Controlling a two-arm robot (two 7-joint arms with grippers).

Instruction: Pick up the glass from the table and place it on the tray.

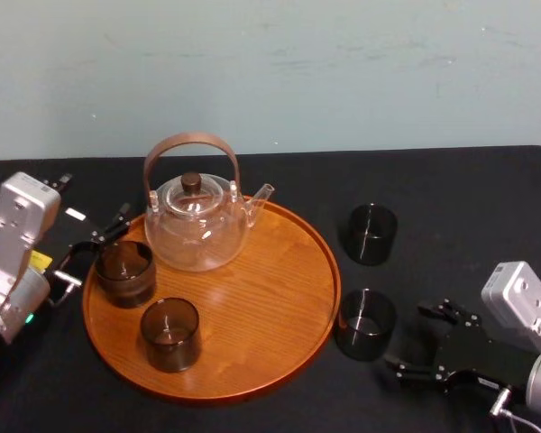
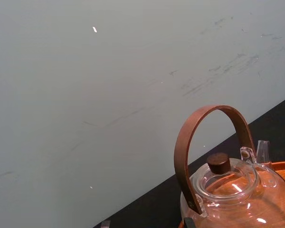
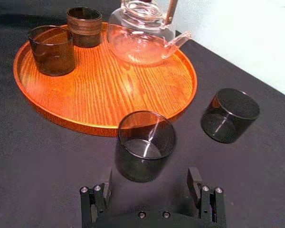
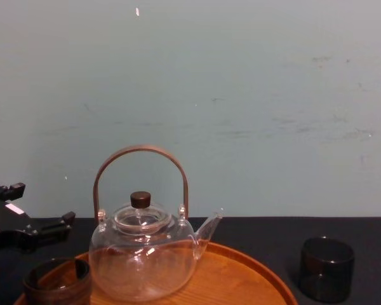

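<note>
Now right gripper (image 1: 421, 343) held low to the right of glass (image 1: 364, 323) beside tray (image 1: 270, 302), claw spread; left gripper (image 1: 91, 252) parked spread at tray rim.

No legible text, brand, number or sign anywhere on the worktop or the wall. Small yellow sticker (image 1: 40, 262) and white tag (image 1: 75, 215) on the left arm (image 1: 18, 225), neither one readable.

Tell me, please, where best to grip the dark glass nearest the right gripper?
Grip the glass by its side wall at mid-height, a finger each side: it stands upright and round. The open right gripper should probably come from the robot's right, since the tray has its rim close on the other side. The left gripper waits at the tray's left.
</note>
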